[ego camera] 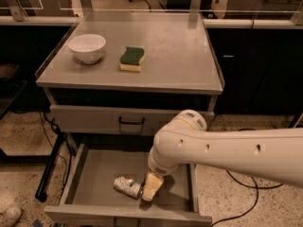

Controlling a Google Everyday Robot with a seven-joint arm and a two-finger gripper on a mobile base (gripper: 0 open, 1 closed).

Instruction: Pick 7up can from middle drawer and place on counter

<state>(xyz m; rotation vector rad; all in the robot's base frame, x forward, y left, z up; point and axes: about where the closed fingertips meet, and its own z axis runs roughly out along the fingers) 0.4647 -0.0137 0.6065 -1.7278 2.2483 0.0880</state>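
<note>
The 7up can (128, 186) lies on its side on the floor of the open middle drawer (94, 174), near the front wall. My gripper (149, 189) reaches down into the drawer and sits right next to the can's right end. One cream-coloured finger (151, 186) shows; the other is hidden. The white arm (227, 150) comes in from the right. The counter (175, 56) is above, with clear side guards.
A white bowl (87, 47) and a green-and-yellow sponge (132, 59) sit on the counter's left half. A closed drawer with a black handle (131, 122) is just above the open one. Black cables lie on the speckled floor at both sides.
</note>
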